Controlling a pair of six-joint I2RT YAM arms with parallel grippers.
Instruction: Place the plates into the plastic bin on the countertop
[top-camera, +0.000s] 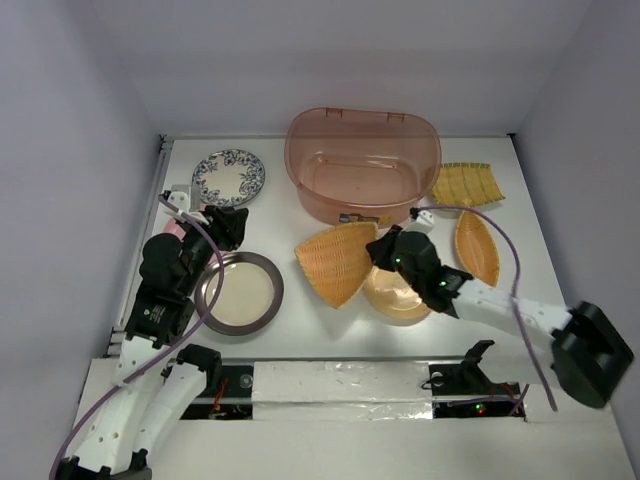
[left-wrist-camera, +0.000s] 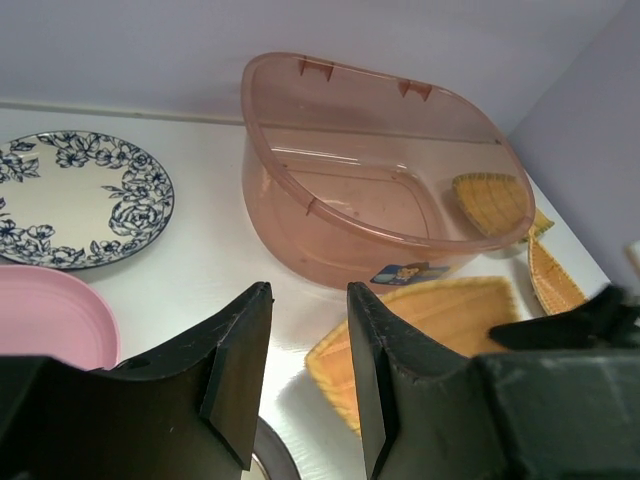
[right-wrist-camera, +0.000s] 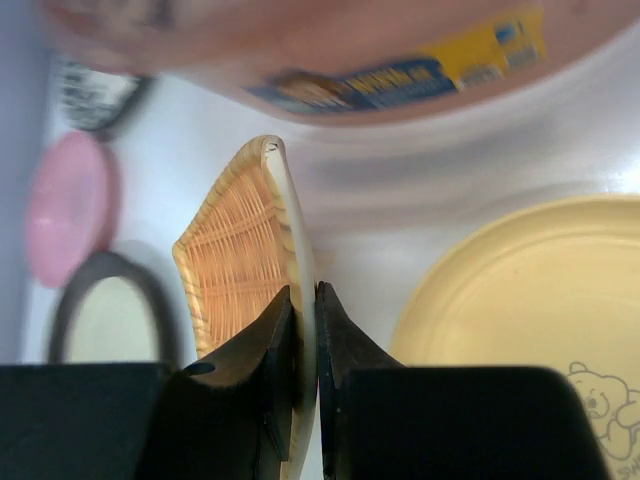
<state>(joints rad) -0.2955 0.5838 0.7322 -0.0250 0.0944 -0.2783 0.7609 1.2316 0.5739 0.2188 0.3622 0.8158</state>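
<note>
The translucent reddish-pink plastic bin (top-camera: 362, 165) stands at the back centre and looks empty. My right gripper (top-camera: 385, 250) is shut on the rim of the orange fan-shaped plate (top-camera: 335, 262), just in front of the bin; in the right wrist view the fingers (right-wrist-camera: 280, 330) pinch that plate (right-wrist-camera: 235, 250). The orange round plate (top-camera: 395, 297) lies under the right wrist. My left gripper (top-camera: 225, 225) is open and empty (left-wrist-camera: 305, 300), above the gap between the pink plate (left-wrist-camera: 50, 315) and the dark-rimmed cream plate (top-camera: 240, 292). The blue-and-white floral plate (top-camera: 228, 177) lies at the back left.
The orange leaf-shaped plate (top-camera: 476, 245) and the yellow ribbed rectangular plate (top-camera: 467, 184) lie right of the bin. The pink plate is mostly hidden under the left arm in the top view. Lilac walls border the white countertop (top-camera: 300, 325).
</note>
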